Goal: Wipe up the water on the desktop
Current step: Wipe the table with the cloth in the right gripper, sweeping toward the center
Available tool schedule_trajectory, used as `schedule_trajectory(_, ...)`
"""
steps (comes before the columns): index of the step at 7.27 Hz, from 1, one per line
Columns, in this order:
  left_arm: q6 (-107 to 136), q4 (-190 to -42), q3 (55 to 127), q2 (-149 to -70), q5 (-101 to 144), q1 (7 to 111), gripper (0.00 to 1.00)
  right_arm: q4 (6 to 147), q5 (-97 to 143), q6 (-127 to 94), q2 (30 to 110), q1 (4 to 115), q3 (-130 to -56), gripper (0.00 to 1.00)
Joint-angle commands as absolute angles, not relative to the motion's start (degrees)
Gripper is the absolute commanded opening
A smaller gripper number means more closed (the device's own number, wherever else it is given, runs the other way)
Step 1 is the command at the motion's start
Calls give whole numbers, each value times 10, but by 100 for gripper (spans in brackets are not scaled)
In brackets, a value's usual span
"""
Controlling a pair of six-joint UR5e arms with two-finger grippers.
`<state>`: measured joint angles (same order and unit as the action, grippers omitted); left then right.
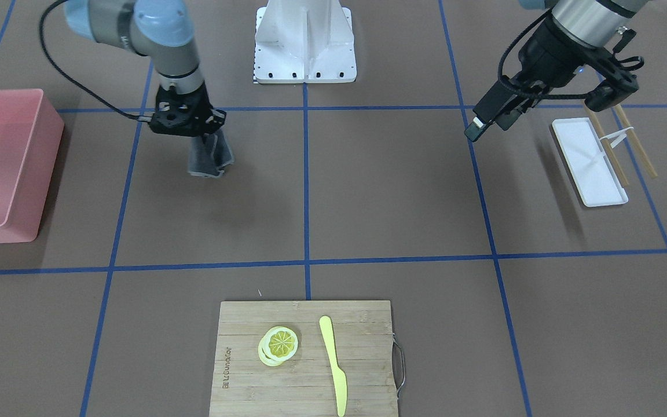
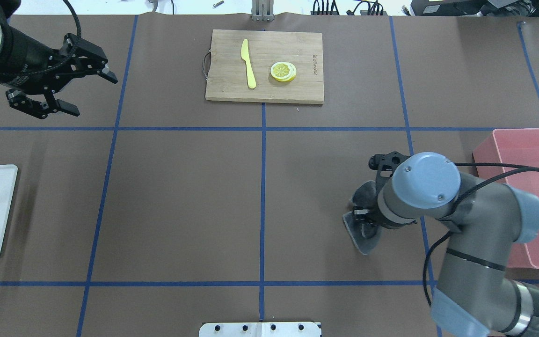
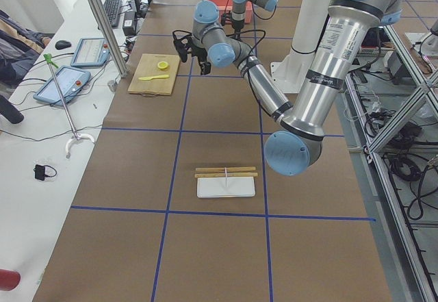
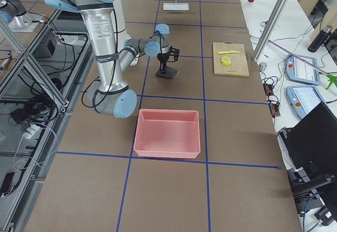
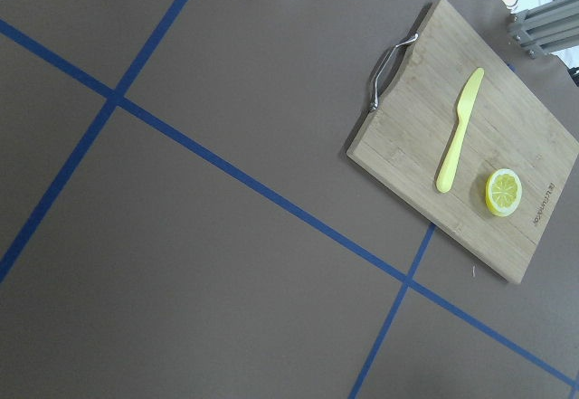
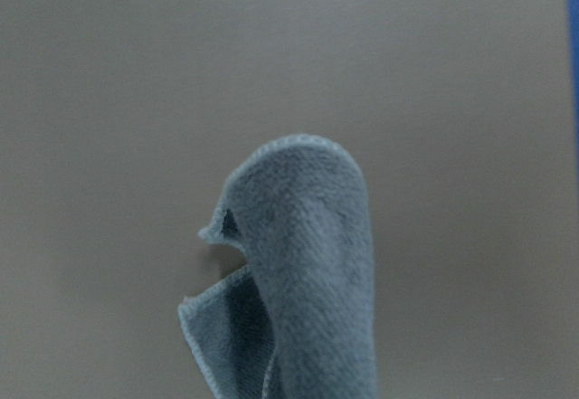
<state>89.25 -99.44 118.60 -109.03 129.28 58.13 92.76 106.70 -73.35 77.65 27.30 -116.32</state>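
Note:
The brown desktop [image 1: 368,191] with its blue tape grid fills the front and overhead [image 2: 180,196] views; I cannot make out any water on it. My right gripper [image 1: 206,139] is shut on a grey cloth [image 1: 210,155], which hangs folded below it near the pink bin. The cloth also shows in the overhead view [image 2: 362,236] and the right wrist view [image 6: 303,272]. I cannot tell whether its lower edge touches the desktop. My left gripper [image 2: 91,93] is open and empty, raised over the far left of the desktop.
A pink bin [image 1: 3,168] stands at the robot's right end. A bamboo cutting board [image 1: 368,341] holds a yellow knife [image 1: 333,362] and lemon slices [image 1: 279,345]. A white tray [image 1: 588,162] with chopsticks [image 1: 634,142] lies under the left arm. The white robot base [image 1: 304,40] stands mid-edge.

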Motion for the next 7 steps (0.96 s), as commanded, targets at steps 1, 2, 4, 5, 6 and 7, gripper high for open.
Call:
schedule_trajectory(1,781,-994,1189,-1037,1293,632,98,939,1080,-648,856,317,-1189,0)
schedule_trajectory(2,714,-994,1189,-1006,1302,670,98,940,1080,-615,873,330,-1189,0)
schedule_trajectory(4,593,-995,1186,-954,1316,712,98,947,1078,-605,862,328,-1185,0)
schedule_trajectory(5,559,-995,1181,-940,1315,717,98,950,1078,-608,831,322,-1173,0)
schedule_trajectory(6,514,-995,1179,-932,1311,735,98,1001,1077,-616,772,300,-1166,0)
schedule_trajectory(7,481,-994,1173,-926,1311,749,98,1071,1071,-640,706,273,-1161,0)
